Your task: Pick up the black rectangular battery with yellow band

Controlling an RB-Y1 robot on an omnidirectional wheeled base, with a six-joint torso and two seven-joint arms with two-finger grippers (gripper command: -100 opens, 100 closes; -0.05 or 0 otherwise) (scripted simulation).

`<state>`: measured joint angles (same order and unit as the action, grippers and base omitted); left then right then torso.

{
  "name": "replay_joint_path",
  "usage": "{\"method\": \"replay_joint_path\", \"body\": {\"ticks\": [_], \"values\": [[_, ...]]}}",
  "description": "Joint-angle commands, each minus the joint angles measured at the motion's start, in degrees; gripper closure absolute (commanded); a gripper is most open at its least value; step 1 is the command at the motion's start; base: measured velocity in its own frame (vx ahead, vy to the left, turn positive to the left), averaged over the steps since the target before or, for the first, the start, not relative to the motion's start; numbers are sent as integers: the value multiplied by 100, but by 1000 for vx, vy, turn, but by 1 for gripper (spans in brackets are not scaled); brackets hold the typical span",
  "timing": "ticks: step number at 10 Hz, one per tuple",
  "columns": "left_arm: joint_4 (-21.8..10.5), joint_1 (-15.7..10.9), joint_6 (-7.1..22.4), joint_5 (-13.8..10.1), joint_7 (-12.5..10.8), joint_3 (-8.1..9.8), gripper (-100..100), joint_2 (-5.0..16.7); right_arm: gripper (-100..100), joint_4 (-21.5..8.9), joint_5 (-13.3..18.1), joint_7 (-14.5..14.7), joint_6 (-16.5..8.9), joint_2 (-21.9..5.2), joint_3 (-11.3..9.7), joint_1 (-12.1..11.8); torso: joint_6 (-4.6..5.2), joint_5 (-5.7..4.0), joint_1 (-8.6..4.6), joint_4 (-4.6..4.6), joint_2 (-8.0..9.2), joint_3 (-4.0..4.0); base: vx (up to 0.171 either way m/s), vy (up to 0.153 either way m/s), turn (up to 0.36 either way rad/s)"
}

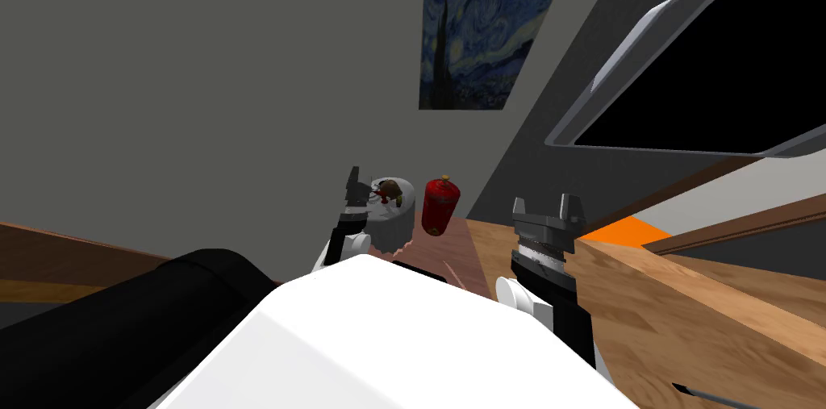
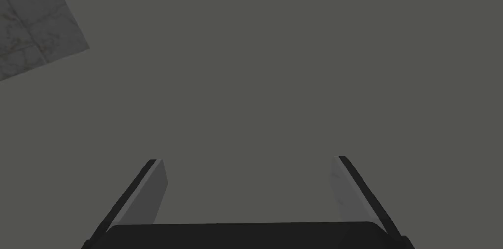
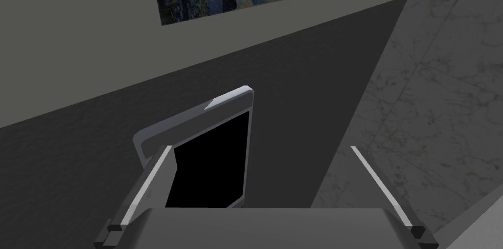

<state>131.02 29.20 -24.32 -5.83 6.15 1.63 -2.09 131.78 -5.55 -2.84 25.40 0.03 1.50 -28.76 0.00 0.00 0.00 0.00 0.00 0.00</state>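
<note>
A light wooden tabletop (image 1: pixel 710 307) spreads across the lower right of the frame. An orange patch (image 1: pixel 627 231) lies on it at middle right, and a thin dark stick-like thing (image 1: pixel 702 394) lies at the bottom right edge. At centre, a narrower reddish-brown wooden surface (image 1: pixel 453 255) carries a white round tub-like thing (image 1: pixel 391 223) topped with something brown. Just beside that stands a red canister (image 1: pixel 440 206) with a yellow knob.

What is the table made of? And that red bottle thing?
The table looks like wood with a dull finish: light brown with darker grain streaks. The red bottle looks smooth and hard, perhaps painted metal or plastic; its even colour leaves that open.
</note>
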Motion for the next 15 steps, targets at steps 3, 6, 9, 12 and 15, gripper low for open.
{"method": "replay_joint_path", "body": {"ticks": [3,6,9,12,15], "values": [[-82,-60,175,-46,-75,42,-100,510,0,0,0,0,0,0,0,0,0,-2,-11,-1,-5,-3,14,-38,-19],[-228,-166,481,-129,-209,116,-100,937,0,0,0,0,0,1,-1,0,1,-7,-30,-3,-12,-7,30,-82,-29],[-442,-317,920,-250,-407,225,-100,1307,0,0,0,0,0,1,-1,0,1,-7,-33,-5,-19,-11,48,-94,-39],[-626,-441,1280,-352,-575,316,-100,1524,0,0,0,0,0,1,-1,0,0,-10,-43,-4,-18,-10,42,-108,-32],[-844,-582,1691,-470,-773,421,-100,1712,0,0,0,0,0,1,-1,-1,0,-8,-38,-6,-27,-16,58,-86,-31]]}}
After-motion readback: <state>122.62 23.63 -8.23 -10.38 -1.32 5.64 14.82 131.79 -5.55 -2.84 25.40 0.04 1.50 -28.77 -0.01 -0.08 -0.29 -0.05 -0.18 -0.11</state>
